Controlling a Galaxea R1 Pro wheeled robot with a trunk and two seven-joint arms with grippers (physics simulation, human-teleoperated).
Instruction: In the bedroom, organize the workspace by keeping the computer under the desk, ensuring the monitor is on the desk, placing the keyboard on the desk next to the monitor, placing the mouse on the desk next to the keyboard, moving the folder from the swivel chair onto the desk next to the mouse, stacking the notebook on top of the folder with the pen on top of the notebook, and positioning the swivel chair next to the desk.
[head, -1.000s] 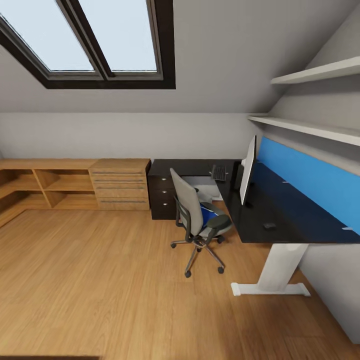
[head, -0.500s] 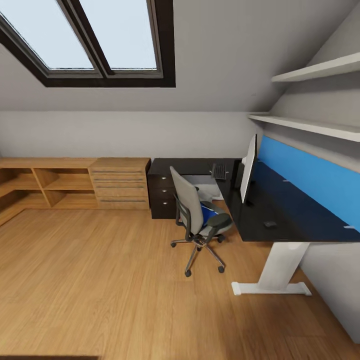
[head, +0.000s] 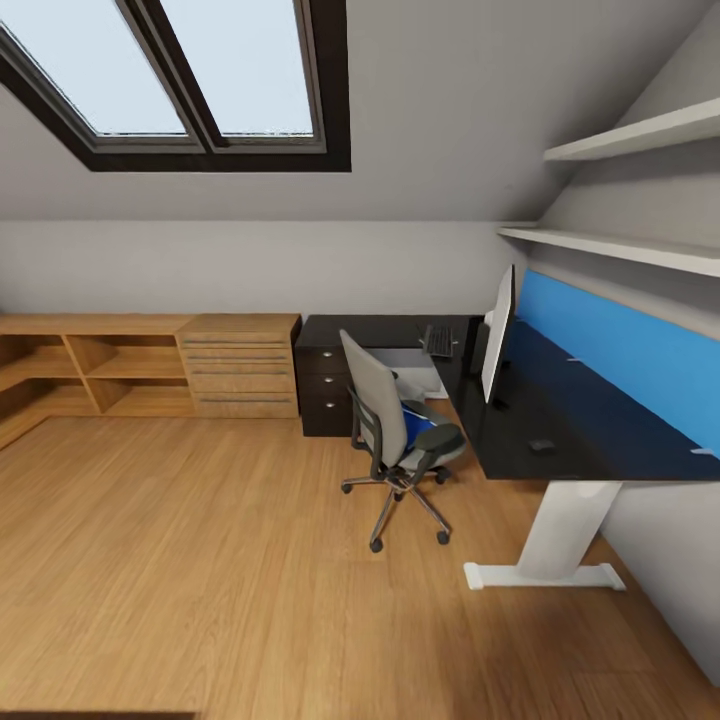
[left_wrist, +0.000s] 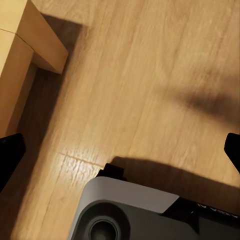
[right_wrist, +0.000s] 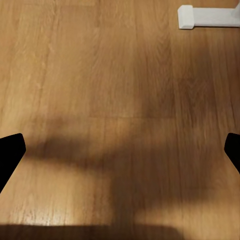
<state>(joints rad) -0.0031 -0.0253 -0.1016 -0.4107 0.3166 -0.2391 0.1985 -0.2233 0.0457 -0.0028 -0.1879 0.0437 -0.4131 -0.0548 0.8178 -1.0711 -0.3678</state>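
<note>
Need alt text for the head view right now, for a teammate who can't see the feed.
A grey swivel chair with a blue folder on its seat stands on wood floor beside a long black desk with a blue back panel. On the desk are a monitor, a keyboard and a small mouse. Skylights sit above wooden shelving.

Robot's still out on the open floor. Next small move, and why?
Probably roll the base forward toward the chair: the blue folder lies on its seat, not yet on the desk, and it looks too far to reach. Both wrist views show open fingers over bare floor.
</note>
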